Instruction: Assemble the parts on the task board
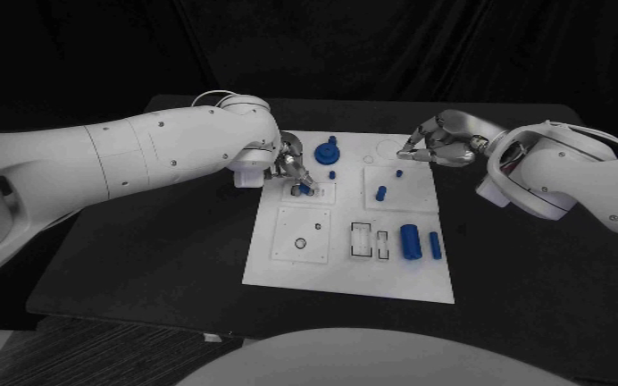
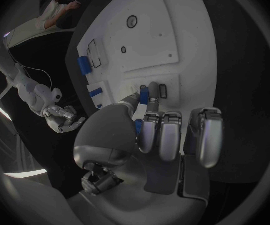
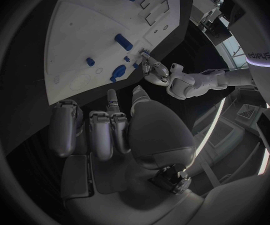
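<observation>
The white task board (image 1: 290,265) lies mid-table. My left hand (image 1: 286,167) hovers over its far-left recessed square and pinches a small blue peg (image 1: 303,189) between thumb and finger; the left wrist view shows the same peg (image 2: 144,95) at the fingertips, close to a slot in the board (image 2: 172,40). My right hand (image 1: 436,146) hangs over the board's far right corner with its fingers curled in and nothing in them. In the right wrist view those fingers (image 3: 104,130) are folded short of the board (image 3: 72,30).
Loose blue parts lie on the board: a knob (image 1: 329,151), a short peg (image 1: 381,193), a small stub (image 1: 399,172), a thick cylinder (image 1: 410,239) and a slimmer one (image 1: 436,244). Black table (image 1: 168,252) surrounds the board.
</observation>
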Available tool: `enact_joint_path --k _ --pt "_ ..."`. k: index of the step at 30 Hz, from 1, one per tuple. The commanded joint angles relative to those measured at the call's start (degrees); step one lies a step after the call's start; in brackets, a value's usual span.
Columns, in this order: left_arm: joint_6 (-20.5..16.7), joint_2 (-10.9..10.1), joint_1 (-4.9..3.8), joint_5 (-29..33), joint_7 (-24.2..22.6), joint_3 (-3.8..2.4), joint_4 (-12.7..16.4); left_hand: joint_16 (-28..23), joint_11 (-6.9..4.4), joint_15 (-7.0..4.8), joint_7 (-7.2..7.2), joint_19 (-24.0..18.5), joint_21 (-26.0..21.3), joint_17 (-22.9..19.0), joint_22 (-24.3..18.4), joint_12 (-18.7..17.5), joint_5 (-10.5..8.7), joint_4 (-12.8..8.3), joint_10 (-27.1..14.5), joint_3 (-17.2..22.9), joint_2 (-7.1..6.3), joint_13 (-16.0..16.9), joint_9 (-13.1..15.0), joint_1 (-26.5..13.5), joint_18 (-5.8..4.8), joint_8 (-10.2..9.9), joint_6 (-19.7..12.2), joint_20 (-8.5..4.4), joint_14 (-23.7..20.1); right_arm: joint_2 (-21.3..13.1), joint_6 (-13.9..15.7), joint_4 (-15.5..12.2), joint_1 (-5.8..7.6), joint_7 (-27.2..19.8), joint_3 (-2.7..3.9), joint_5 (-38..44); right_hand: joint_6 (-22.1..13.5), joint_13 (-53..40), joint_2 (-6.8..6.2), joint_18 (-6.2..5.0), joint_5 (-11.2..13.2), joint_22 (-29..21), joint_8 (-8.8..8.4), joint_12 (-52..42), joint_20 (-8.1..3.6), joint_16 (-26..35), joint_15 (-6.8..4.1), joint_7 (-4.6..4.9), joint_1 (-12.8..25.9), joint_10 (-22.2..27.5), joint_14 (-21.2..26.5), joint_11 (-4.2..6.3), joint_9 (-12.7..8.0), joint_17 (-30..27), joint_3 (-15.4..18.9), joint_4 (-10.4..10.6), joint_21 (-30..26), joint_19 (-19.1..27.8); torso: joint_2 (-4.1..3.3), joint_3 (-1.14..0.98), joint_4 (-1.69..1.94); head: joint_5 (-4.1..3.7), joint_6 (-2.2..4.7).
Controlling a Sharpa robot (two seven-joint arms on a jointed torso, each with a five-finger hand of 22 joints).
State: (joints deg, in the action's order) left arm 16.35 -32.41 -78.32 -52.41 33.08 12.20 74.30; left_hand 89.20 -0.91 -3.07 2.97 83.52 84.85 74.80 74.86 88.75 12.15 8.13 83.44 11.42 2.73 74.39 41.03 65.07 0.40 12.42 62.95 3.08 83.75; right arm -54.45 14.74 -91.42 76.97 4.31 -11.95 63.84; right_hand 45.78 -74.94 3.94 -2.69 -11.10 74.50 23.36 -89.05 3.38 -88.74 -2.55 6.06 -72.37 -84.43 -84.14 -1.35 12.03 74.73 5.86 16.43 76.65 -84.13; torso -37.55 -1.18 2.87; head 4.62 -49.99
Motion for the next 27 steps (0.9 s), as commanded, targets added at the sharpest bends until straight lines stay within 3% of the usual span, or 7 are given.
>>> enact_joint_path --k 1,27 --pt "-0.18 0.18 0.17 0.45 -0.24 -0.05 -0.05 0.8 -0.21 -0.43 -0.56 -0.47 -0.36 15.2 9.21 1.25 -0.91 0.2 6.56 2.74 -0.17 15.61 1.45 -1.09 1.76 -0.43 -0.05 -0.1 6.25 -0.04 -0.34 -0.02 -0.21 0.43 0.04 0.05 0.38 -15.06 0.54 -0.7 -1.21 10.91 0.96 -0.95 0.38 0.52 0.13 0.04 -0.52 -5.57 -5.36 -0.08 0.81 13.63 1.27 -0.16 -0.99 0.09 0.0 0.0 0.0 0.05 -0.01" --pt "-1.1 0.42 0.88 0.45 -0.41 -0.05 -0.21 0.8 -0.19 -0.41 -0.5 -0.61 -0.49 15.2 9.1 1.25 -1.34 0.32 6.56 2.67 -0.25 15.61 1.47 -1.24 1.8 -0.53 -0.02 -0.08 6.25 -0.07 -0.25 0.08 -0.45 0.4 0.04 0.05 0.26 -15.06 0.57 -0.71 -1.25 10.89 0.91 -0.95 0.39 0.58 0.12 0.05 -0.6 -5.57 -5.34 -0.08 0.79 13.58 1.31 -0.16 -1.06 0.11 0.04 -0.02 0.05 0.11 -0.01"
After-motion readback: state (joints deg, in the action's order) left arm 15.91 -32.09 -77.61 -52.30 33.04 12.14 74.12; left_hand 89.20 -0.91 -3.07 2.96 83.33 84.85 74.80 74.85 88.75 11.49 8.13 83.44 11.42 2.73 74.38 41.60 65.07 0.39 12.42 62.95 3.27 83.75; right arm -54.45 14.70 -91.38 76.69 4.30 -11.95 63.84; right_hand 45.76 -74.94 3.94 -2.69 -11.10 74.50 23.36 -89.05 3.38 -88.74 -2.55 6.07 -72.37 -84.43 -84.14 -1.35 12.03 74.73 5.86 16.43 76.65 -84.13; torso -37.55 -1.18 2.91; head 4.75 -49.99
